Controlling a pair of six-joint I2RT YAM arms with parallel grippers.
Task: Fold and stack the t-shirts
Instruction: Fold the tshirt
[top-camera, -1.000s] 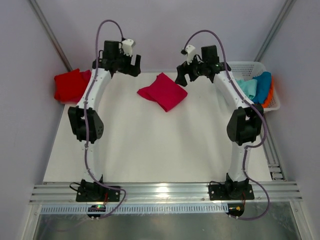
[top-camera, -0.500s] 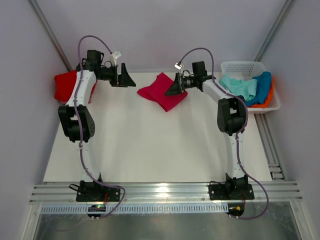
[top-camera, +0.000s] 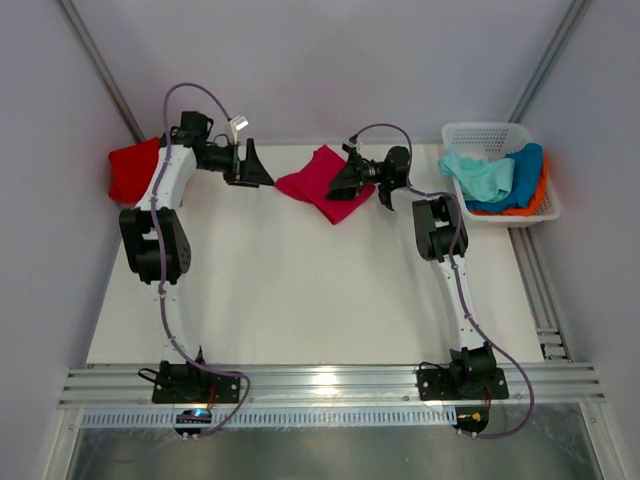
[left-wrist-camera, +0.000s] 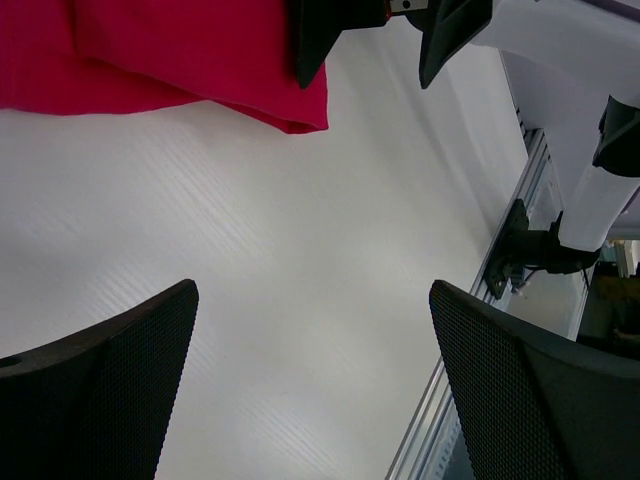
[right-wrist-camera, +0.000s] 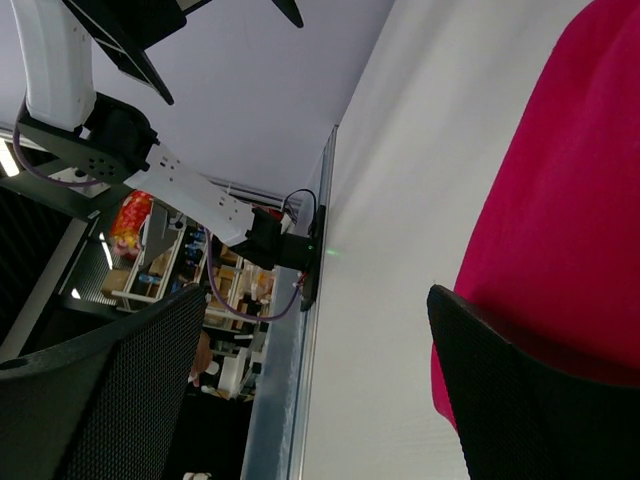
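Note:
A folded crimson-pink t-shirt (top-camera: 318, 180) lies at the back middle of the table. My left gripper (top-camera: 256, 168) hovers open just left of its left corner, with only bare table between the fingers (left-wrist-camera: 110, 390). The shirt (left-wrist-camera: 180, 50) fills the upper left of the left wrist view. My right gripper (top-camera: 346, 180) stands open over the shirt's right edge. One of its fingers (right-wrist-camera: 530, 400) overlaps the cloth (right-wrist-camera: 560, 220); the gap shows bare table. A red t-shirt (top-camera: 130, 170) lies folded at the far left. Mint-green (top-camera: 480, 172), blue (top-camera: 522, 168) and orange (top-camera: 545, 195) t-shirts sit in the basket.
The white lattice basket (top-camera: 485, 130) stands at the back right corner. An aluminium rail (top-camera: 330, 385) with both arm bases runs along the near edge. Grey walls close in at the back and on both sides.
Both arms have come down and in toward the crimson-pink t-shirt. The right gripper moved left onto its right edge, the left gripper lowered beside its left corner. The shirts have not moved.

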